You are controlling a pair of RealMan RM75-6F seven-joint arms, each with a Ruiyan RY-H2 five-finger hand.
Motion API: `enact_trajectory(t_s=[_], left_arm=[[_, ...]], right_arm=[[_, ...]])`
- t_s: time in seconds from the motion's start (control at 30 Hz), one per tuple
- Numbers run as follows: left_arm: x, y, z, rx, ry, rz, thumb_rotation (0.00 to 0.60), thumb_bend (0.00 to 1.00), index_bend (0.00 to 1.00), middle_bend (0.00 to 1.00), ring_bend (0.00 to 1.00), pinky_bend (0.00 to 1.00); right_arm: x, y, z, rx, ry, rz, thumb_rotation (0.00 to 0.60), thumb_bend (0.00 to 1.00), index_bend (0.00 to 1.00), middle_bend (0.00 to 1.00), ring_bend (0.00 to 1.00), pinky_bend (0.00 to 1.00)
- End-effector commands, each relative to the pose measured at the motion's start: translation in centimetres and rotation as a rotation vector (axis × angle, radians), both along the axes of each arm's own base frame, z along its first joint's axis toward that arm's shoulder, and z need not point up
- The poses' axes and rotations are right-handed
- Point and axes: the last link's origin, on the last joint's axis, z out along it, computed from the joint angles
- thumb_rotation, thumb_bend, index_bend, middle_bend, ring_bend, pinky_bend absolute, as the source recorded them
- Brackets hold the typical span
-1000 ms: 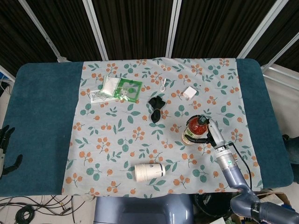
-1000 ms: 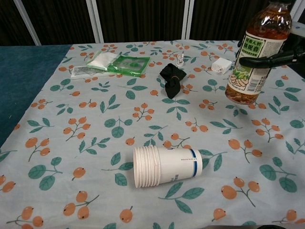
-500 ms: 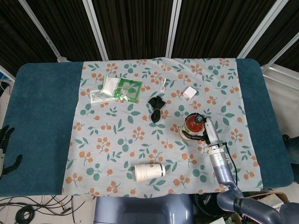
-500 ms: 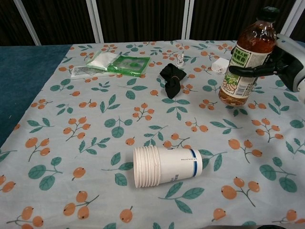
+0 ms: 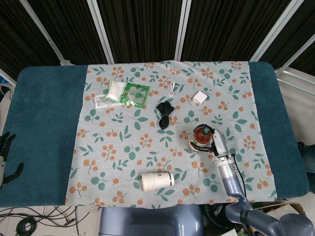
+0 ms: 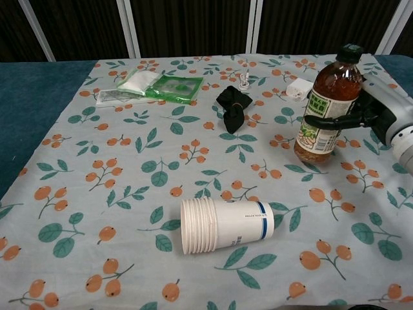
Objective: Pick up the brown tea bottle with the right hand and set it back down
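Observation:
The brown tea bottle has a dark cap and a white and green label. It is held slightly tilted with its base just above the floral cloth, right of centre. From above the brown tea bottle shows mostly as its top. My right hand grips it at the label, dark fingers wrapped round the front. In the head view my right hand comes in from the lower right. My left hand hangs off the table's left edge, its fingers spread, holding nothing.
A stack of paper cups lies on its side near the front. A black clip-like object lies left of the bottle. A white box, a coiled cable and plastic packets lie further back.
My right hand has lowered the bottle and brought it leftward and nearer, from a little higher in the air down to just above the cloth. The left hand has not moved.

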Motion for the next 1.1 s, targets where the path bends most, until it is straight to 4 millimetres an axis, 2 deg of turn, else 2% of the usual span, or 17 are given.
enact_trajectory(t_s=[0.03, 0.23, 0.3, 0.47, 0.57, 0.87, 0.97, 1.1], left_arm=[[0.0, 0.0, 0.0, 0.001, 0.000, 0.001, 0.600, 0.37, 0.04, 0.00, 0.00, 0.00], [-0.1, 0.0, 0.1, 0.002, -0.001, 0.003, 0.600, 0.37, 0.04, 0.00, 0.00, 0.00], [-0.1, 0.0, 0.1, 0.002, -0.001, 0.003, 0.600, 0.37, 0.04, 0.00, 0.00, 0.00], [-0.1, 0.0, 0.1, 0.000, 0.000, 0.002, 0.600, 0.37, 0.04, 0.00, 0.00, 0.00], [-0.1, 0.0, 0.1, 0.000, 0.000, 0.002, 0.600, 0.37, 0.04, 0.00, 0.00, 0.00], [-0.1, 0.0, 0.1, 0.003, 0.002, 0.005, 0.600, 0.37, 0.04, 0.00, 0.00, 0.00], [-0.1, 0.0, 0.1, 0.002, 0.001, 0.006, 0.600, 0.37, 0.04, 0.00, 0.00, 0.00], [0.0, 0.0, 0.1, 0.002, -0.001, 0.003, 0.600, 0.37, 0.04, 0.00, 0.00, 0.00]], right_arm=[[-0.2, 0.3, -0.8, 0.002, -0.014, -0.015, 0.600, 0.35, 0.50, 0.44, 0.50, 0.55], [-0.4, 0.4, -1.5, 0.009, -0.004, -0.010, 0.600, 0.33, 0.48, 0.40, 0.46, 0.50], [-0.5, 0.4, -1.7, 0.012, -0.004, -0.011, 0.600, 0.29, 0.39, 0.33, 0.39, 0.44], [-0.6, 0.4, -1.8, 0.044, -0.019, -0.001, 0.600, 0.13, 0.10, 0.13, 0.18, 0.24], [-0.8, 0.5, -1.8, 0.072, 0.000, 0.009, 0.600, 0.07, 0.02, 0.05, 0.09, 0.19], [-0.7, 0.8, -0.6, 0.068, -0.018, 0.031, 0.600, 0.03, 0.00, 0.00, 0.02, 0.14], [-0.8, 1.1, 0.9, 0.030, -0.028, 0.044, 0.600, 0.02, 0.00, 0.00, 0.03, 0.14], [-1.6, 2.0, 4.4, -0.022, -0.010, 0.061, 0.600, 0.02, 0.00, 0.02, 0.05, 0.14]])
